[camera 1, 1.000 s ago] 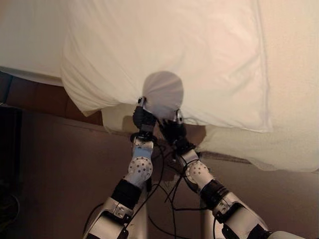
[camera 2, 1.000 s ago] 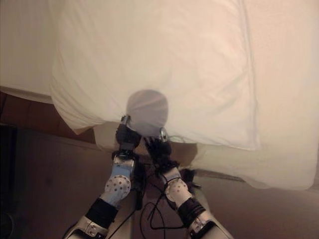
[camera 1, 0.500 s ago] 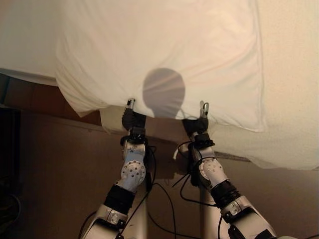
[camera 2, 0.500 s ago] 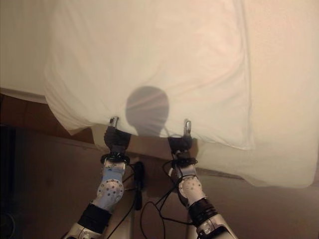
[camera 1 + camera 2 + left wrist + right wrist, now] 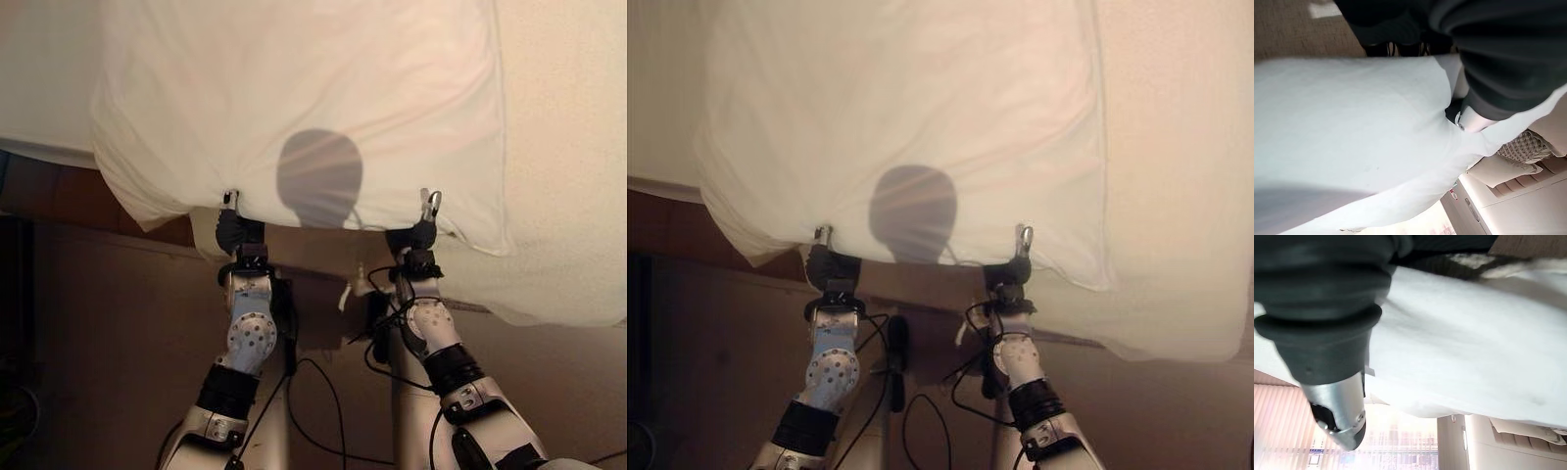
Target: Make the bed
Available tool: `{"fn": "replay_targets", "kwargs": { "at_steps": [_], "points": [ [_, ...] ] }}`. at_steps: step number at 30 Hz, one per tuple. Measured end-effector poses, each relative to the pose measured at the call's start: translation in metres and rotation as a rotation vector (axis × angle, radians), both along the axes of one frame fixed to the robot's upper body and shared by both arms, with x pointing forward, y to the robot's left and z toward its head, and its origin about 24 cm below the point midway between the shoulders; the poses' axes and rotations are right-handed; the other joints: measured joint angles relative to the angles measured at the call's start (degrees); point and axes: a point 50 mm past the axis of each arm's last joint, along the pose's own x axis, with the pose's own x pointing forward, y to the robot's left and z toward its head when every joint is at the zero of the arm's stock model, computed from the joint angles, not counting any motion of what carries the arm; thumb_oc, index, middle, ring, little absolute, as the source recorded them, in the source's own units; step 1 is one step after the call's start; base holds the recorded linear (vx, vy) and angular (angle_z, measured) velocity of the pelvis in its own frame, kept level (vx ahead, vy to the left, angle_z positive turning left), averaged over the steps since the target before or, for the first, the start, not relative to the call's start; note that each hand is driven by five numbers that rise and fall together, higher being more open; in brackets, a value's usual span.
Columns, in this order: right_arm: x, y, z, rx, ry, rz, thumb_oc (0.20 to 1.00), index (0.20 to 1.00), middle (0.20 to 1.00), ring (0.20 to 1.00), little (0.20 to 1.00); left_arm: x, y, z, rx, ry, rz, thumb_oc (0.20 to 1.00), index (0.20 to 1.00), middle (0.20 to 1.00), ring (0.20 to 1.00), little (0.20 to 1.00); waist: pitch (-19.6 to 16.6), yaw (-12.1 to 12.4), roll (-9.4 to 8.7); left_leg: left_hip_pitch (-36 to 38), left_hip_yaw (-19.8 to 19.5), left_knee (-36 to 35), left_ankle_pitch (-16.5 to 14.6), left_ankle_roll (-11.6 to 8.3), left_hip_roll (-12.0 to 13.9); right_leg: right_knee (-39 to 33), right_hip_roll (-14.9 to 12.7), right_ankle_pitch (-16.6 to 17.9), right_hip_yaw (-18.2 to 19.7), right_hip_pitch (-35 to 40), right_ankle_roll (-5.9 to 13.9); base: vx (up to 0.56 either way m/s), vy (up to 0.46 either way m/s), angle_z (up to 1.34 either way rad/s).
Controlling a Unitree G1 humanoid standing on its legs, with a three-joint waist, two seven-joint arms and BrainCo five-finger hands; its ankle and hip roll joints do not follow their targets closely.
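A large white pillow (image 5: 294, 98) lies across the bed's near edge, and its lower hem hangs over the side. My left hand (image 5: 232, 227) grips that hem near the pillow's left corner. My right hand (image 5: 423, 230) is open at the hem near the right corner. On each hand a silver thumb tip shows on top of the cloth, while the fingers are tucked beneath. In the left wrist view the pillow cloth (image 5: 1352, 122) is bunched against my left hand (image 5: 1471, 120). The right wrist view has the cloth (image 5: 1474, 342) stretched past my right hand (image 5: 1327, 308).
A cream textured blanket (image 5: 568, 147) covers the bed to the right of the pillow and droops over the edge. A white sheet (image 5: 39, 78) lies to the left. Below the bed edge is a brown floor (image 5: 98, 323).
My two hands were close together at the middle of the pillow's hem and have slid apart toward its corners. The hem is now pulled straighter and the pillow sits a little further left.
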Motion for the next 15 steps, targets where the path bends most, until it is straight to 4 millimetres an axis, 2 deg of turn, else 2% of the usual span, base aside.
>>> {"fn": "replay_targets", "kwargs": {
  "at_steps": [4, 5, 6, 7, 15],
  "points": [
    [0.0011, -0.0034, 0.0024, 0.007, -0.006, -0.016, 1.000, 1.000, 1.000, 1.000, 1.000, -0.0004, 0.0029, 0.0010, 0.018, 0.002, 0.029, 0.200, 0.200, 0.200, 0.200, 0.200, 0.00, -0.02, 0.00, -0.01, 0.04, 0.18, -0.11, -0.12, 0.04, 0.05, 0.02, 0.00, 0.05, -0.01, 0.00, 0.00, 0.000, 0.00],
    [0.0016, -0.0045, 0.0036, 0.010, -0.009, -0.020, 0.784, 0.784, 0.784, 0.784, 0.784, -0.0003, 0.0030, 0.0010, 0.016, 0.003, 0.030, 0.200, 0.200, 0.200, 0.200, 0.200, 0.00, -0.02, 0.00, -0.01, 0.08, 0.23, -0.17, -0.09, 0.06, 0.05, 0.04, 0.00, 0.09, -0.02, 0.01, 0.00, 0.000, 0.00],
    [0.0020, -0.0052, 0.0043, 0.013, -0.011, -0.023, 0.642, 0.642, 0.642, 0.642, 0.642, -0.0003, 0.0030, 0.0010, 0.015, 0.004, 0.031, 0.200, 0.200, 0.200, 0.200, 0.200, 0.00, -0.02, 0.00, -0.02, 0.09, 0.23, -0.17, -0.09, 0.07, 0.02, 0.04, 0.00, 0.10, -0.03, 0.00, 0.00, 0.000, 0.00],
    [0.0024, -0.0061, 0.0055, 0.015, -0.015, -0.027, 0.200, 0.200, 0.200, 0.200, 0.200, -0.0003, 0.0030, 0.0010, 0.014, 0.006, 0.031, 0.200, 0.200, 0.200, 0.200, 0.200, 0.00, -0.01, 0.00, -0.10, 0.14, 0.26, -0.21, -0.05, 0.09, 0.04, 0.04, 0.00, 0.11, -0.13, -0.01, 0.00, 0.000, 0.00],
    [0.0033, -0.0059, 0.0074, 0.015, -0.016, -0.027, 0.200, 0.200, 0.200, 0.200, 0.200, -0.0012, 0.0040, 0.0023, 0.008, -0.002, 0.041, 0.200, 0.200, 0.200, 0.200, 0.200, 0.00, 0.06, 0.00, -0.69, 0.22, 0.51, -0.12, -0.26, 0.12, 0.38, 0.06, 0.04, 0.22, -0.86, -0.06, 0.00, 0.000, 0.00]
  ]
}}
